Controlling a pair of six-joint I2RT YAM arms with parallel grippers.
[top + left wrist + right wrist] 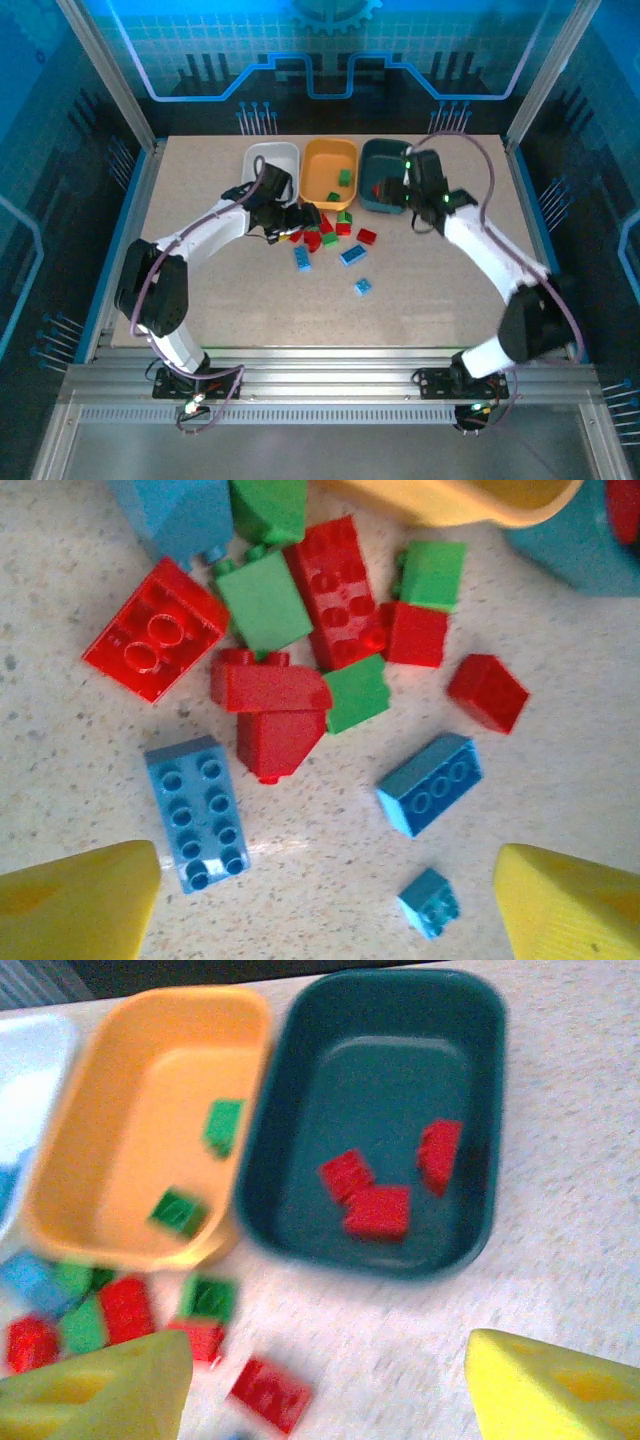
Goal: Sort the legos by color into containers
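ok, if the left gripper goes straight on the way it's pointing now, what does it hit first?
Probably bare table, in the gap between the long light blue brick and the darker blue brick. The left gripper has open jaws straddling that gap; depth is hard to judge.

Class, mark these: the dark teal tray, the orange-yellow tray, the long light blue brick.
dark teal tray (400, 1090), right wrist view, bare part of the floor.
orange-yellow tray (150, 1110), right wrist view, bare part of the floor.
long light blue brick (197, 815), left wrist view, studded top.
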